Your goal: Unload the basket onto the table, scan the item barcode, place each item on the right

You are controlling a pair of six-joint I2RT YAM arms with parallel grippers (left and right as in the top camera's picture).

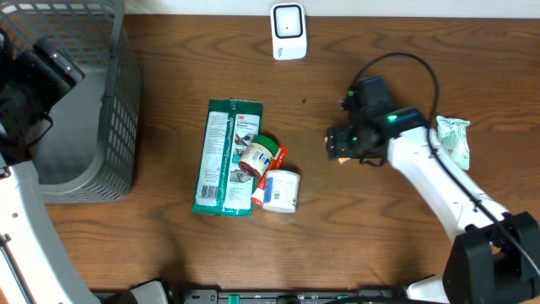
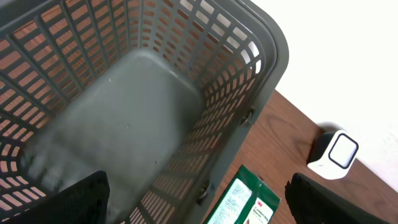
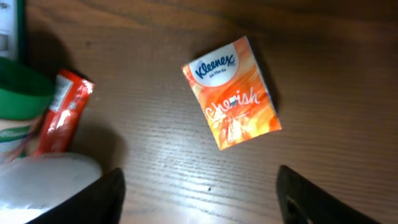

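An orange Kleenex tissue pack (image 3: pixel 231 92) lies flat on the wooden table, just beyond my right gripper (image 3: pixel 199 202). That gripper is open, with nothing between its fingers. From overhead, the right gripper (image 1: pixel 337 145) hangs over the pack, and only an orange corner (image 1: pixel 342 160) shows. The white barcode scanner (image 1: pixel 288 32) stands at the table's far edge, also visible as the scanner (image 2: pixel 334 154) in the left wrist view. My left gripper (image 2: pixel 199 208) is open and empty above the grey basket (image 2: pixel 273 56).
A green 3M package (image 1: pixel 226 156), a green-lidded can (image 1: pixel 257 156), a red packet (image 1: pixel 272 169) and a white tub (image 1: pixel 281 192) lie clustered mid-table. A green-and-white packet (image 1: pixel 453 139) lies at the right. The basket (image 1: pixel 118 127) fills the left side.
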